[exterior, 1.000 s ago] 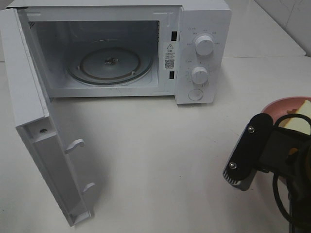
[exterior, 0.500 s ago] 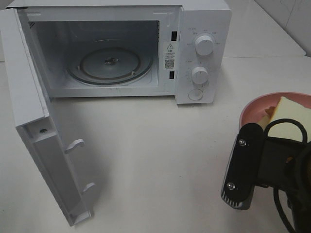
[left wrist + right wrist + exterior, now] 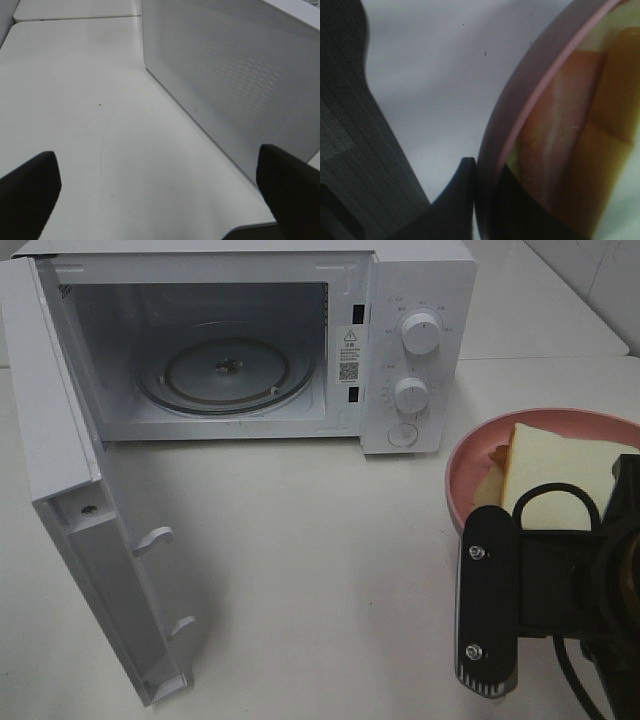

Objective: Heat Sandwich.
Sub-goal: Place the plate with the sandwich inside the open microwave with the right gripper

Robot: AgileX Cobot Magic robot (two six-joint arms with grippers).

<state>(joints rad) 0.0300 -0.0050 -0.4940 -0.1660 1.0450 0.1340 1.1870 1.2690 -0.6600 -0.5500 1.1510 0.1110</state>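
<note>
The sandwich (image 3: 555, 475), pale bread with a tan crust, lies on a round pink plate (image 3: 462, 468) at the right of the exterior high view. My right arm's black wrist (image 3: 490, 610) covers the plate's near edge. In the right wrist view my right gripper (image 3: 480, 185) is shut on the plate's rim (image 3: 540, 90), one finger under it and one inside, with the sandwich's yellowish filling (image 3: 600, 150) close by. My left gripper (image 3: 160, 200) shows only in the left wrist view, open over bare table beside the microwave's open door.
The white microwave (image 3: 420, 290) stands at the back. Its door (image 3: 70, 470) is swung wide open to the left, and the glass turntable (image 3: 228, 370) inside is bare. White tabletop (image 3: 320, 540) spreads between the microwave and the plate.
The plate with the sandwich has moved left, further into the exterior high view, in my right gripper. The right wrist has shifted left and down in the picture. The microwave has not moved.
</note>
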